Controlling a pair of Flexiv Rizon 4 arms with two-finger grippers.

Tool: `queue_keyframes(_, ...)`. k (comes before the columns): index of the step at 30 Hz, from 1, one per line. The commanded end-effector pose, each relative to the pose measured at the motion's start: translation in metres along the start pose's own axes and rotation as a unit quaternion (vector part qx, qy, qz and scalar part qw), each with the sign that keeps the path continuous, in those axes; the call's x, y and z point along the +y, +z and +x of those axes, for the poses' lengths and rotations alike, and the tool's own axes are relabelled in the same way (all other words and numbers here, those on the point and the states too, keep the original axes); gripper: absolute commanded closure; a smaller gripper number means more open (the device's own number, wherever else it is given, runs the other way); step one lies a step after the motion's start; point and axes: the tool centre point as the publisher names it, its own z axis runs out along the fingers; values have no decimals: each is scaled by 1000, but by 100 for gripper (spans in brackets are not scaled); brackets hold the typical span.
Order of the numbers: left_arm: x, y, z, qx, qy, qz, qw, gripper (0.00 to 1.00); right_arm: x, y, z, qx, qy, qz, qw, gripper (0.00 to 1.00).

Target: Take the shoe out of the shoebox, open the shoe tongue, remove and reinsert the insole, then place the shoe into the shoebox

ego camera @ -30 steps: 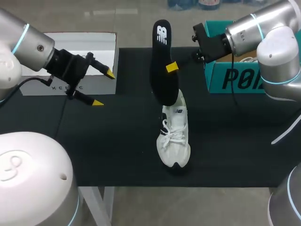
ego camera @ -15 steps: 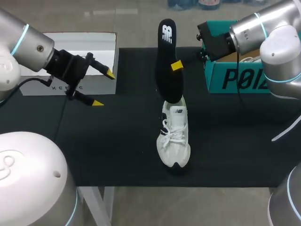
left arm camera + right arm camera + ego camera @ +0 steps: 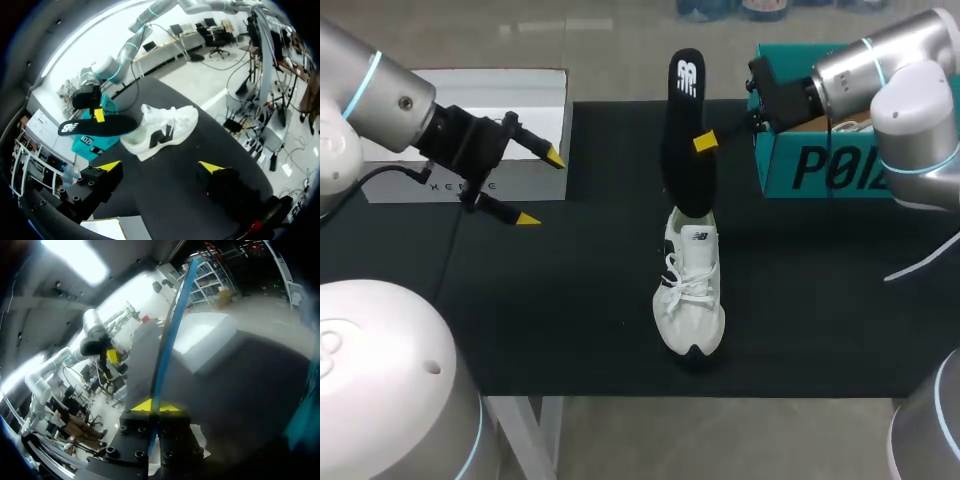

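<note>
Grips black insole (image 3: 682, 120) with right gripper (image 3: 703, 143), 12 o'clock of white shoe (image 3: 692, 290). Holds left gripper (image 3: 540, 187) open at 9 o'clock.

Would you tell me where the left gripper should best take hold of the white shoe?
Probably the forefoot of the shoe, across the laces, from above: it stands upright on its sole, and the insole in the right gripper sits at the heel opening. The left gripper is open.

A black table top (image 3: 570, 320) (matte, evenly lit) runs across the view, its near edge straight.
</note>
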Motion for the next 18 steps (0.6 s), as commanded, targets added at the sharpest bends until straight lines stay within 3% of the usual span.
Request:
queue_keyframes(1,0,0,0,1,0,-2,1000,0,-7,9,-5,1,1,-9,1000,100)
queue_keyframes(18,0,0,0,1,0,-2,1000,0,-52,24,-6,-9,15,-11,1000,100)
